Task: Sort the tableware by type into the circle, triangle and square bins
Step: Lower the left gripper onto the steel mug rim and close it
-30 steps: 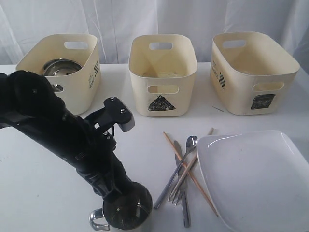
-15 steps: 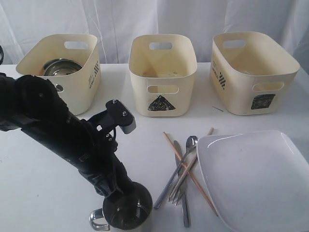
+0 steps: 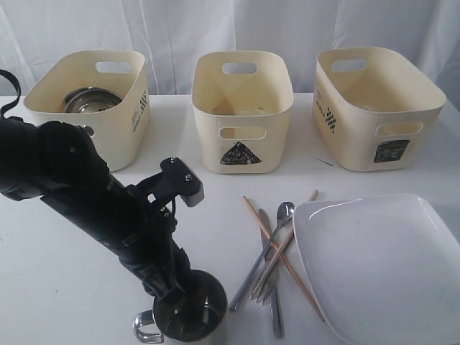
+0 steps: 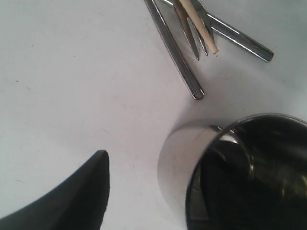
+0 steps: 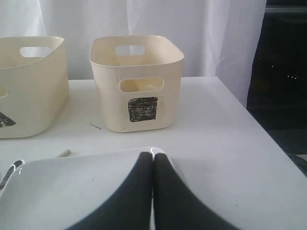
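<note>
A steel mug [image 3: 188, 315] stands at the table's front edge, handle to the left. My left gripper [image 4: 158, 163] is down at it and open. One finger [image 4: 81, 191] stands outside the mug [image 4: 230, 172] with a gap to its wall; the other finger is hidden. Spoon, fork, knife and chopsticks lie piled [image 3: 273, 259] beside the large white plate [image 3: 381, 266]. A steel bowl [image 3: 92, 99] sits in the left bin [image 3: 118, 115], whose mark is hidden. The triangle bin [image 3: 242, 115] and square bin [image 3: 374, 108] stand behind. My right gripper [image 5: 153, 155] is shut, empty, over the plate's corner [image 5: 72, 191].
A white curtain hangs behind the bins. The table's right edge [image 5: 268, 139] drops off close to the square bin [image 5: 136, 81]. The cutlery ends [image 4: 192, 52] lie a short way from the mug. My left arm [image 3: 86, 194] crosses the table's left half.
My left arm has eased slightly lower and to the right over the mug. The mug, cutlery, plate and right gripper have not moved.
</note>
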`<state>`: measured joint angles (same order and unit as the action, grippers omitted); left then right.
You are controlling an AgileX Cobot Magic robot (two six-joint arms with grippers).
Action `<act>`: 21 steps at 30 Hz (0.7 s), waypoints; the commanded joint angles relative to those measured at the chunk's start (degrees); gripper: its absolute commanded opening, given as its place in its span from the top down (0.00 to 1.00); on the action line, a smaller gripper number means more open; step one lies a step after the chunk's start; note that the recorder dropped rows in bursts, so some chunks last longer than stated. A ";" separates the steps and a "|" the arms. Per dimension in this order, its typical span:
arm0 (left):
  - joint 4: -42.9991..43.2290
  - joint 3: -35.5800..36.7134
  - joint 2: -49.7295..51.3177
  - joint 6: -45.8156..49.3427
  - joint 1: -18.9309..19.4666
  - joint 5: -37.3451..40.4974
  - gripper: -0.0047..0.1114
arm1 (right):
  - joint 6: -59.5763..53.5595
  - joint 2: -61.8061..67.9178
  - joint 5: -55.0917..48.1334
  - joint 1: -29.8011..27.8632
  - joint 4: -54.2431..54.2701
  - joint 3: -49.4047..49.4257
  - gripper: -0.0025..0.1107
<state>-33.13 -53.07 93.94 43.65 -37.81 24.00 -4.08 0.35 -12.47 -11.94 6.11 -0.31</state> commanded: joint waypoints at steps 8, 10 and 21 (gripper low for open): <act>-0.84 0.32 -0.20 0.00 -0.25 -0.02 0.44 | -0.21 -0.35 0.09 -0.10 0.09 0.31 0.98; -0.84 0.32 -0.20 -0.17 -0.25 0.06 0.44 | -0.21 -0.35 0.09 -0.10 0.09 0.31 0.98; -1.27 0.32 1.16 -0.15 -0.25 0.80 0.44 | -0.21 -0.35 0.09 -0.10 0.09 0.31 0.98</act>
<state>-33.39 -53.07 94.83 43.65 -37.81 23.24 -4.08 0.35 -12.47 -11.94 6.11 -0.31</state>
